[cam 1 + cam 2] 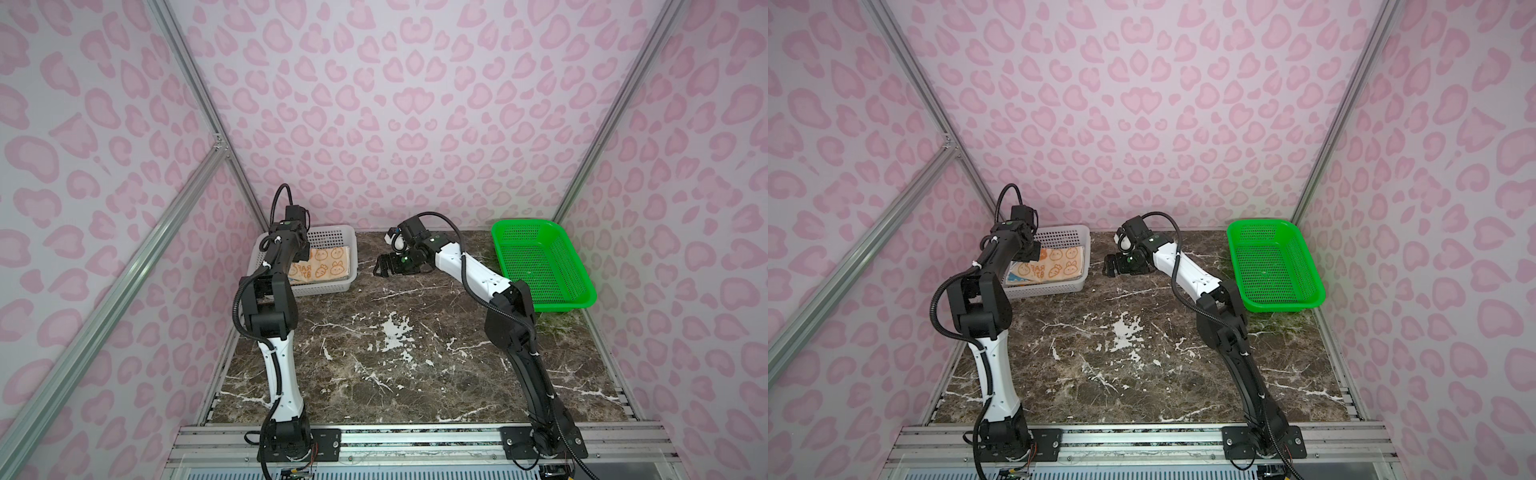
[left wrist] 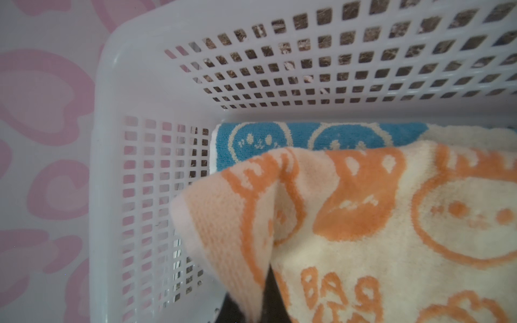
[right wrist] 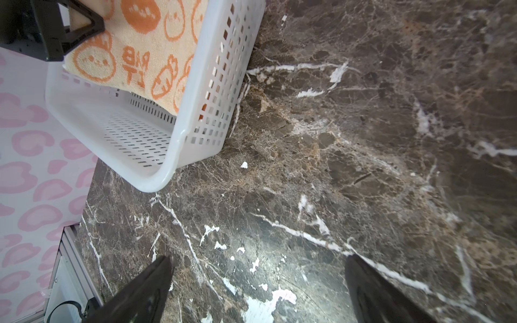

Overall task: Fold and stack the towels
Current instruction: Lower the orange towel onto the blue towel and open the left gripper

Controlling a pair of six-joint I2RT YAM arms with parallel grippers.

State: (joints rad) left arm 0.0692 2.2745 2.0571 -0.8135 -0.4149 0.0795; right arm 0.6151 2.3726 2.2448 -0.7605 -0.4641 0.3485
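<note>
Cream towel [image 2: 363, 223] seen on top inside white basket [image 1: 332, 237], teal towel [image 2: 279, 137] tucked under it (orange one not seen). Corner of cream towel pinched and lifted by left gripper [image 1: 1033, 250], jaws shut tight on it. Right gripper [image 3: 257, 261] held wide open over table [image 1: 395, 374], nothing in it. Green basket [image 1: 523, 226] empty. Job judged nearly done: towels already folded, piled in white basket.
</note>
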